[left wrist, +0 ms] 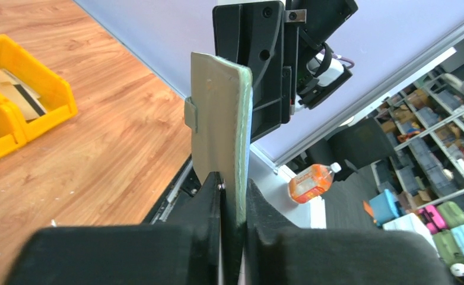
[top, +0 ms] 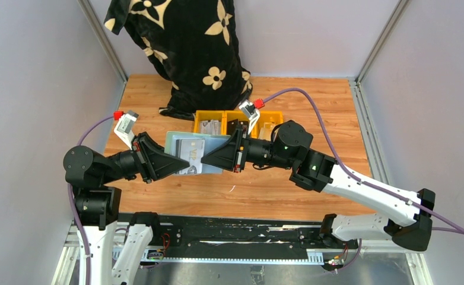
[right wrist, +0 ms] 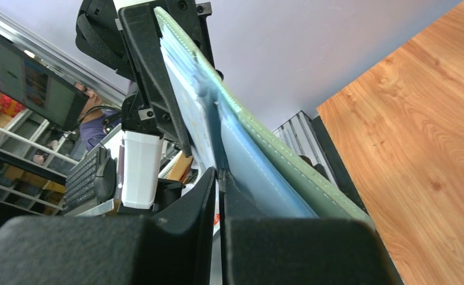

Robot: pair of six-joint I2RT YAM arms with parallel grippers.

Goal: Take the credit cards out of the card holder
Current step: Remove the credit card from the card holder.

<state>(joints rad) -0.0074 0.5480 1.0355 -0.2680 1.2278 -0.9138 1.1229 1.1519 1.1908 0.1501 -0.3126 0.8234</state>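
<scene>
The card holder [top: 175, 142] is held up off the table [top: 277, 190], over its middle and a little left of centre, spread open between the two arms. On its left side the left claw [top: 184, 164] is clamped onto the holder's sage-green edge, just below the short snap tab; that grip is plainly seen from the left wrist. On the right side the right claw [top: 206, 159] is pinched fully closed on a thin pale layer of the holder's blue-grey inside. Whether that layer is a card edge or a pocket lip cannot be told from the right wrist view. Behind the holder, toward the far edge of the table, a row of yellow bins [top: 209, 114] is seen, and flat credit cards [top: 210, 126] are lying in them, a tan one with a dark stripe among them. So part of the job is judged to be done already. One grey card [top: 191, 146] is seen still sitting against the open inside of the holder, so the task is not finished. What is left, as it looks from here: that card is to be drawn clear of its pocket while the holder is kept steady, then dropped with the others. Any further cards tucked deeper in the pockets cannot be made out.
</scene>
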